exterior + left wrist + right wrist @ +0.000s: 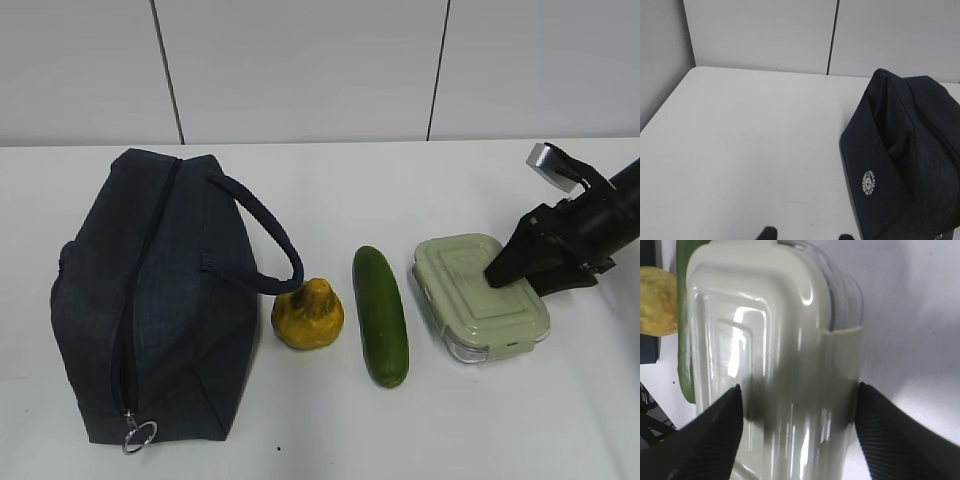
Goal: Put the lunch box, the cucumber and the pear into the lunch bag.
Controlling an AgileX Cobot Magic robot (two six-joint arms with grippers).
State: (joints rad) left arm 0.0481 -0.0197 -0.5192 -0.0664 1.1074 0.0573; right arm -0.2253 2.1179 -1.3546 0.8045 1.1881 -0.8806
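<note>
A small round white emblem (868, 183), its lettering too small to read, marks the side of the navy lunch bag (150, 300) at frame right in the left wrist view. From the right edge the right gripper (799, 405) slants down over the sage-lidded lunch box (480, 295), jaws spread and straddling its lid, not clamped. The pear (308, 315) and cucumber (380, 315) lie between bag and box, while the left gripper (804, 236) shows only two parted fingertips over bare table (750, 150), holding nothing.

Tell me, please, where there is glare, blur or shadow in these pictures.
Right wrist view: white glare streaks on the lunch box lid, a dark smudge of shadow between the blurred fingertips. Exterior view: even light, soft shadows under the cucumber. Left wrist view: sharp, the lunch bag very dark.
</note>
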